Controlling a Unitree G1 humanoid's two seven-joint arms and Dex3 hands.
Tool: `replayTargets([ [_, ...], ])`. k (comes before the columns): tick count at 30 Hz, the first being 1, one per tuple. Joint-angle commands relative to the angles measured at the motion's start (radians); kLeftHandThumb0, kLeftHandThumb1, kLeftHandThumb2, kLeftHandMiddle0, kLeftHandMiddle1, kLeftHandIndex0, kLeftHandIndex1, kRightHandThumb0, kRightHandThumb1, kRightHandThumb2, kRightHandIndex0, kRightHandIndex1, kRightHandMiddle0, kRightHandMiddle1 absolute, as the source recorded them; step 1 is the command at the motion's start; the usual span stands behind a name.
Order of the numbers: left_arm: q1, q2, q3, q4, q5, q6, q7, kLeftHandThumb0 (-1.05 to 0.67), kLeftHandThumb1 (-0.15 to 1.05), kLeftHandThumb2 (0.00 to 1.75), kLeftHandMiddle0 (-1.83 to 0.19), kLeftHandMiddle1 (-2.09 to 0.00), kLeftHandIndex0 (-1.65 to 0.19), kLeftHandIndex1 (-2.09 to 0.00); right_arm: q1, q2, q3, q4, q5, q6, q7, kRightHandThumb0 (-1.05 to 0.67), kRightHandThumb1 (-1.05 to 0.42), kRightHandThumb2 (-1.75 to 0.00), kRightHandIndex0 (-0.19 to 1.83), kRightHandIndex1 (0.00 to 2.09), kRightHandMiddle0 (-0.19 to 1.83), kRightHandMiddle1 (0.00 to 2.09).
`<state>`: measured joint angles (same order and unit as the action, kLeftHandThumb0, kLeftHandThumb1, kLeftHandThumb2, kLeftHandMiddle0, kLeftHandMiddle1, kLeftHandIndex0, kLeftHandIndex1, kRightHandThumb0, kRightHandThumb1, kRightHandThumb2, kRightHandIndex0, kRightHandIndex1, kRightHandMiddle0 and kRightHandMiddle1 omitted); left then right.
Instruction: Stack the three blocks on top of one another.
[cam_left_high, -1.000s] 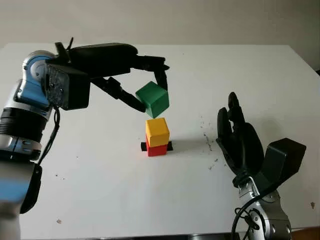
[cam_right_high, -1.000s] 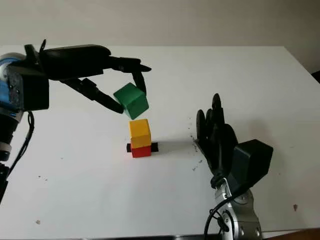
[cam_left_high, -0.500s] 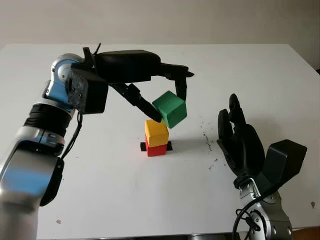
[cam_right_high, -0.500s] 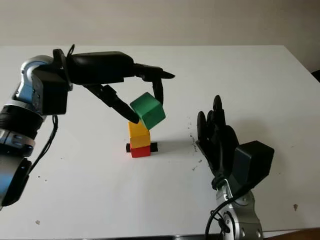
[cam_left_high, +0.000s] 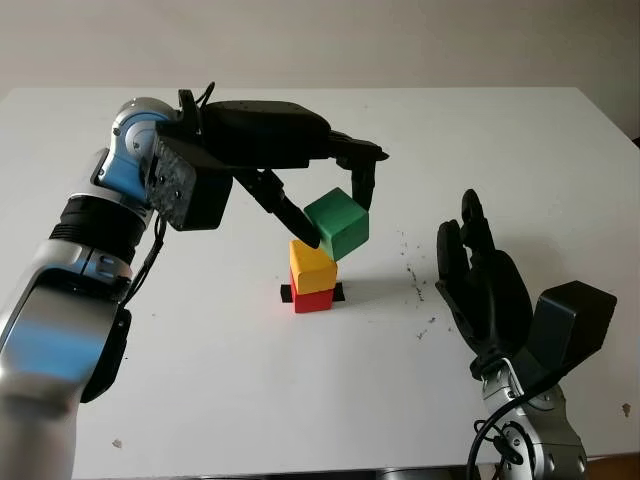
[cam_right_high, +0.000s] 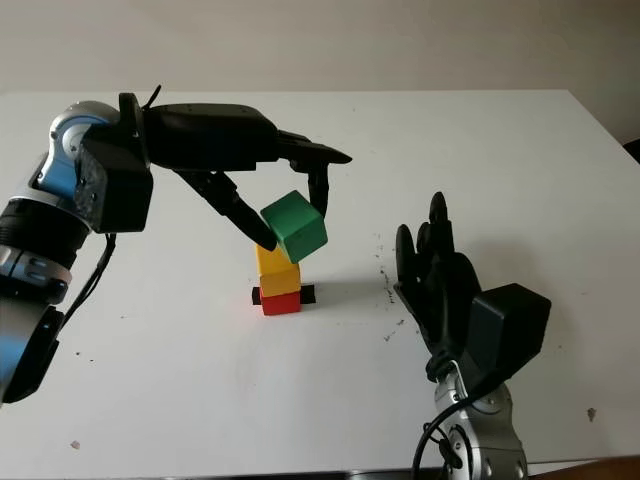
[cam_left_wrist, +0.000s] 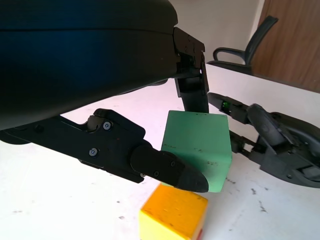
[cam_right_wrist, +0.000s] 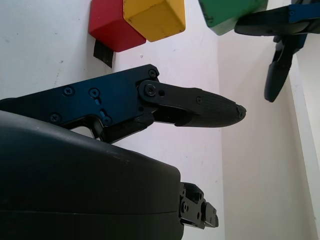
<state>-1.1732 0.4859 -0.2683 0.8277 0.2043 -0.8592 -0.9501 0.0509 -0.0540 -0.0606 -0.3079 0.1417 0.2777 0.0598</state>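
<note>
Above the counter (cam_left_high: 200, 380), the left hand (cam_left_high: 335, 195) pinched the green block (cam_left_high: 337, 224), tilted beside the yellow block (cam_left_high: 312, 266) already stacked on the red block (cam_left_high: 312, 298); one placement remained. The right hand (cam_left_high: 485, 290) waited open nearby.

even daylight, soft shadows, sharp focus

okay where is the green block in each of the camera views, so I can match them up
Left eye view: the green wooden cube, held tilted by the left hand, sits just above and right of the yellow cube.
Right eye view: centre, above the yellow cube.
Left wrist view: middle, between the fingers.
Right wrist view: cut off at an edge.
Shared landmark: the yellow cube atop the red cube.
</note>
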Motion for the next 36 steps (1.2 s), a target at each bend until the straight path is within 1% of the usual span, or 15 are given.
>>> replayTargets([
  [1, -0.044, 0.011, -0.005, 0.026, 0.009, -0.014, 0.008, -0.47, 1.05, 0.20, -0.13, -0.04, -0.20, -1.65, 0.003, -0.002, 0.003, -0.011, -0.005, -0.003, -0.001, -0.64, -1.05, -0.55, -0.19, 0.00, -0.19, 0.00],
  [7, -0.070, 0.012, -0.017, 0.065, 0.032, -0.042, 0.013, -0.46, 1.05, 0.22, -0.12, -0.05, -0.17, -1.68, 0.006, 0.000, 0.007, -0.016, -0.009, 0.003, -0.005, -0.64, -1.05, -0.54, -0.19, 0.00, -0.19, 0.00],
  [14, -0.094, 0.010, -0.032, 0.097, 0.036, -0.059, -0.004, -0.44, 1.05, 0.22, -0.13, -0.05, -0.15, -1.66, 0.019, 0.005, 0.011, -0.025, -0.013, 0.004, -0.012, -0.65, -1.05, -0.53, -0.19, 0.00, -0.19, 0.00],
  [24, -0.098, 0.012, -0.041, 0.097, 0.022, -0.043, -0.053, -0.46, 1.05, 0.20, -0.13, -0.05, -0.18, -1.60, 0.022, 0.004, 0.015, -0.029, -0.013, 0.012, -0.012, -0.66, -1.05, -0.53, -0.19, 0.00, -0.19, 0.00],
  [36, -0.094, 0.018, -0.057, 0.088, 0.042, -0.036, -0.071, -0.52, 1.05, 0.25, -0.14, -0.06, -0.18, -1.63, 0.021, 0.005, 0.013, -0.023, -0.010, 0.004, -0.006, -0.66, -1.05, -0.54, -0.19, 0.00, -0.19, 0.00],
])
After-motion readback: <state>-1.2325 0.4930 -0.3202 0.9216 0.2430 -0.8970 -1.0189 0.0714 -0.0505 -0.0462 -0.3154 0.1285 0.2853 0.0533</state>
